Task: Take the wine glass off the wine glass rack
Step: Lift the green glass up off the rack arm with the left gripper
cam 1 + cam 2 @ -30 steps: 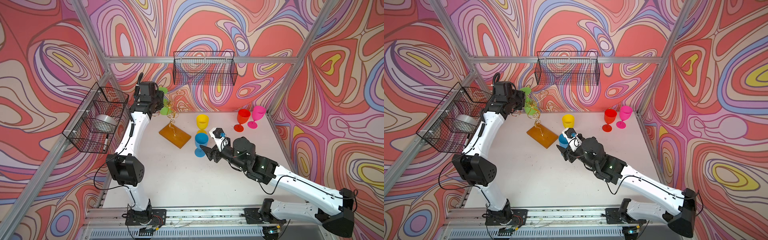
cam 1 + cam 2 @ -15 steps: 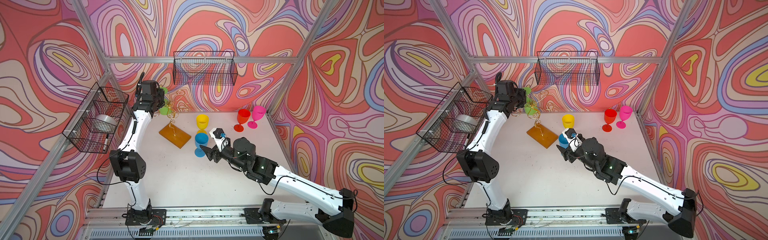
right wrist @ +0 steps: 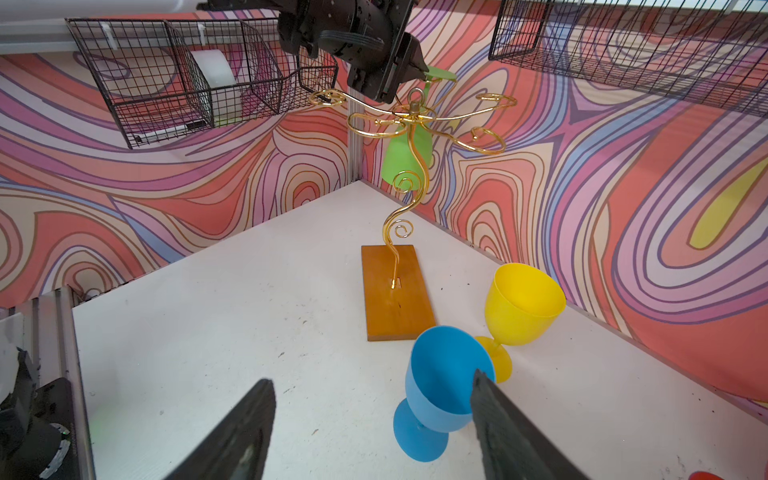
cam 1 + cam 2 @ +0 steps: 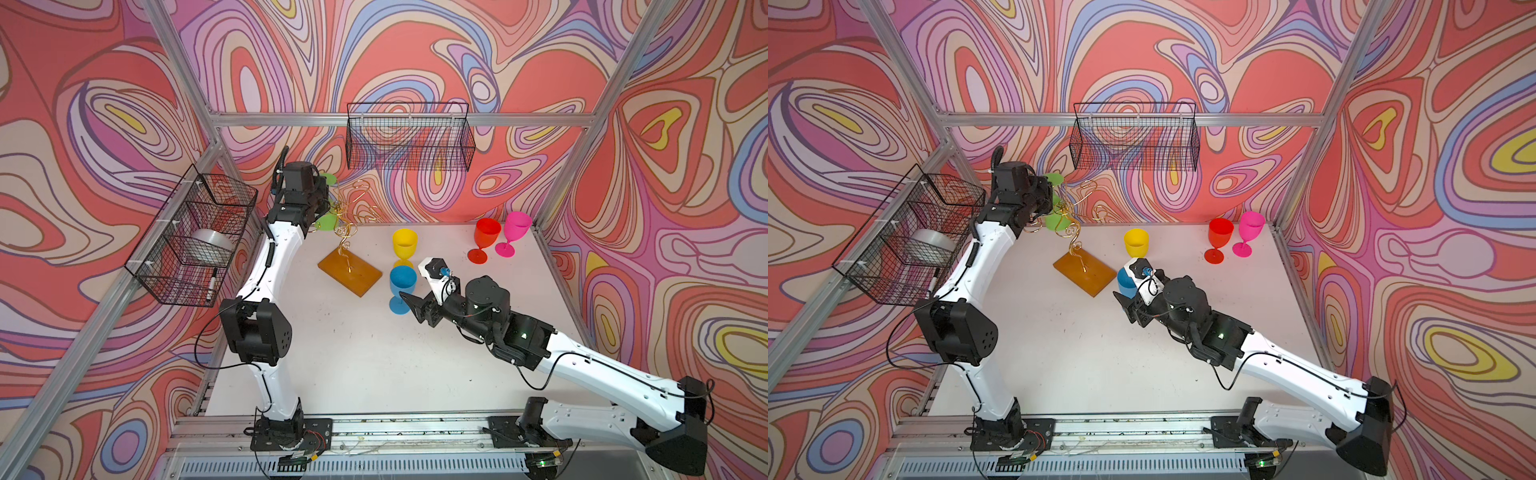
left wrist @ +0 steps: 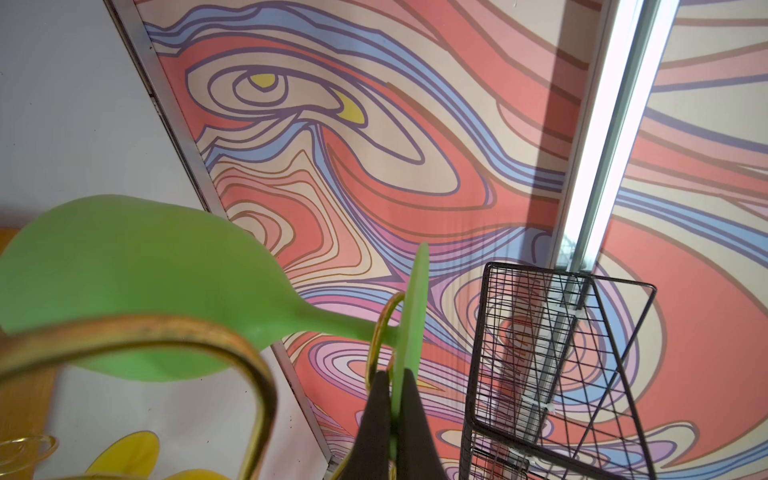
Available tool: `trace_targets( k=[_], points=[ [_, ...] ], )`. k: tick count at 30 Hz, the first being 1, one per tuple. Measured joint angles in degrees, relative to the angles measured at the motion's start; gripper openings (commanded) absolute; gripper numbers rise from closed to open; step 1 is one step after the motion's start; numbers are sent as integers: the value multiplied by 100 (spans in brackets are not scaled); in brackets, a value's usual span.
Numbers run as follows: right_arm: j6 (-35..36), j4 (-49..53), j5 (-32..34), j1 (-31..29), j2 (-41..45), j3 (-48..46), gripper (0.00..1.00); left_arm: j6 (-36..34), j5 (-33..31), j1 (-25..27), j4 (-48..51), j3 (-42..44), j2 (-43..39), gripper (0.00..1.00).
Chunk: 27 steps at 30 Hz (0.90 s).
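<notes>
- Gripping confirmed: I read the left tool [image 5: 398, 374] clamped on the foot disc of the green wine glass [image 5: 124, 286].
- The glass hangs bowl-down, its stem through a gold loop of the wine glass rack [image 3: 409, 124], near the back left corner.
- The rack's amber base rests on the bench [image 3: 208, 332].
- I see the right tool [image 3: 372, 378] spread wide, holding nothing, well above the bench.
</notes>
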<state>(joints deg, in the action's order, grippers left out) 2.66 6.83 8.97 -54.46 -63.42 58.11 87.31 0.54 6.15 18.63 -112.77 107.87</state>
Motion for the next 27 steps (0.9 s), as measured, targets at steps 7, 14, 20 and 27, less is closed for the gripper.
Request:
trace_targets(
  k=[7,14,20,27],
  points=[
    [-15,-2,-7,-2,39,0,78,-2,-15,0,-46,50,-46,0],
    [-20,0,-44,0,42,0,78,-4,-15,-31,-52,70,-210,0],
    [-22,2,-48,-2,42,0,78,-4,4,-33,-70,70,-280,0],
    [-37,2,-50,0,42,0,78,-4,81,-66,-96,81,-280,0]
  ],
)
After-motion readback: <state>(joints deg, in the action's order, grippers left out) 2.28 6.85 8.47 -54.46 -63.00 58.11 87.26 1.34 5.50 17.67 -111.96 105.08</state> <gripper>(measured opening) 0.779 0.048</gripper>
